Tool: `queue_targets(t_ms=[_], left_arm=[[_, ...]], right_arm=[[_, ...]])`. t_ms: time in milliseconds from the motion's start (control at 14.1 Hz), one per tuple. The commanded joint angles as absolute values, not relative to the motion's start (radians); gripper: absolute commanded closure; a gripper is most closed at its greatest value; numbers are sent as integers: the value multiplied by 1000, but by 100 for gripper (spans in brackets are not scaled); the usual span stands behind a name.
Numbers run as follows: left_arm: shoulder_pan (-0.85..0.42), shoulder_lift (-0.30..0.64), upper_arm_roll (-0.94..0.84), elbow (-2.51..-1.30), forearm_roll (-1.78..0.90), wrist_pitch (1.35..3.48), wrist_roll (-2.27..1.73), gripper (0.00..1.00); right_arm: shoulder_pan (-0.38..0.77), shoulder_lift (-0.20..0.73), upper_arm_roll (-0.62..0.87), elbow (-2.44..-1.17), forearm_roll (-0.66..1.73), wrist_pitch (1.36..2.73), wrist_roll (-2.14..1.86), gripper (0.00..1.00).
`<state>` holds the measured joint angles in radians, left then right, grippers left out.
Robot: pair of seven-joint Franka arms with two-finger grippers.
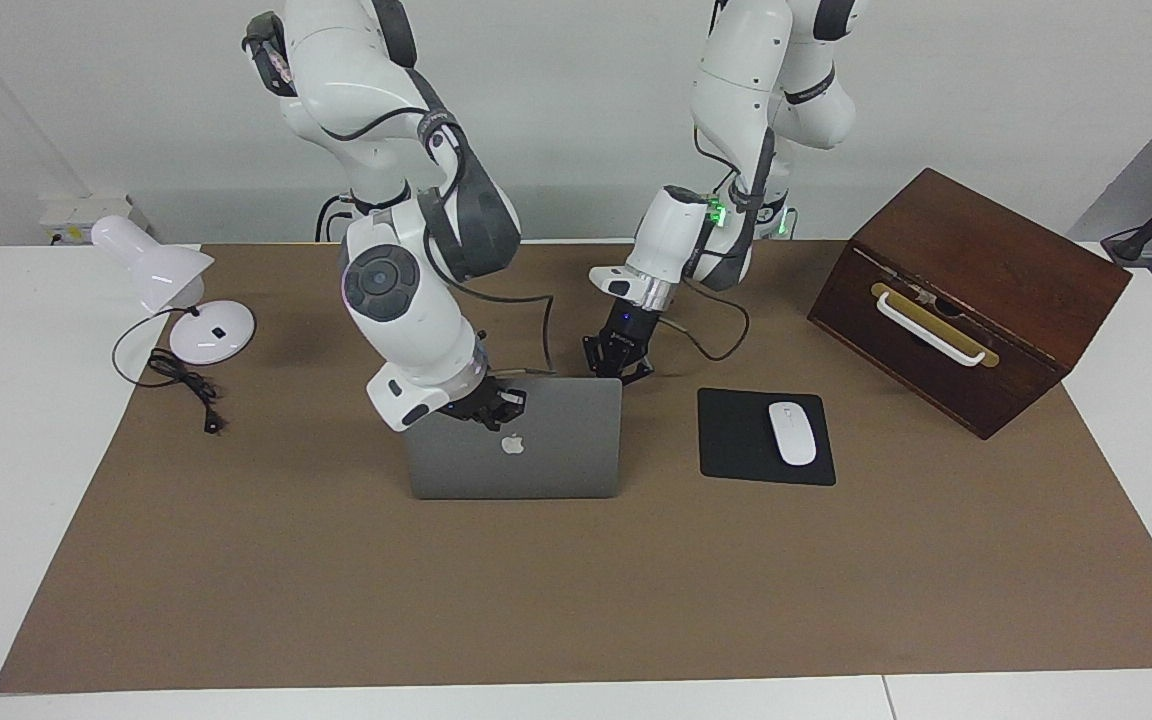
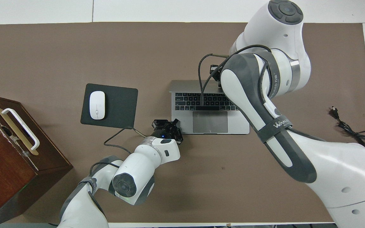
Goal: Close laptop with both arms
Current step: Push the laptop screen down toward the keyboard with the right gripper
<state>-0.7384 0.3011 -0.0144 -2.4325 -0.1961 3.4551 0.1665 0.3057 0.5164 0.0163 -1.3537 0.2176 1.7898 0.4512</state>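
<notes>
Pushing the laptop (image 1: pixel 526 450) lid at mid-table, our right gripper (image 1: pixel 488 404) sat clenched against its top edge; the left gripper (image 1: pixel 618 362), clenched empty, pinned the base corner.

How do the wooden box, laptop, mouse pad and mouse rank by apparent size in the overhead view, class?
1. wooden box, though partly cut off by the view's edge
2. laptop, partly covered by the right arm
3. mouse pad
4. mouse
</notes>
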Motion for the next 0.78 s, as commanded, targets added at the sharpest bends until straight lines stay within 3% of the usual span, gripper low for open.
queue_targets(t_ms=[0, 142, 708], left_arm=[[-724, 357, -3, -2457, -201, 3462, 198, 100], [-724, 359, -3, -2456, -201, 3462, 198, 100], [-723, 360, -3, -2451, -201, 3462, 198, 100]], right_arm=[[302, 422, 32, -1543, 239, 1876, 465, 100], [302, 391, 43, -1629, 239, 1943, 462, 100], [311, 391, 48, -1692, 239, 1988, 460, 100]])
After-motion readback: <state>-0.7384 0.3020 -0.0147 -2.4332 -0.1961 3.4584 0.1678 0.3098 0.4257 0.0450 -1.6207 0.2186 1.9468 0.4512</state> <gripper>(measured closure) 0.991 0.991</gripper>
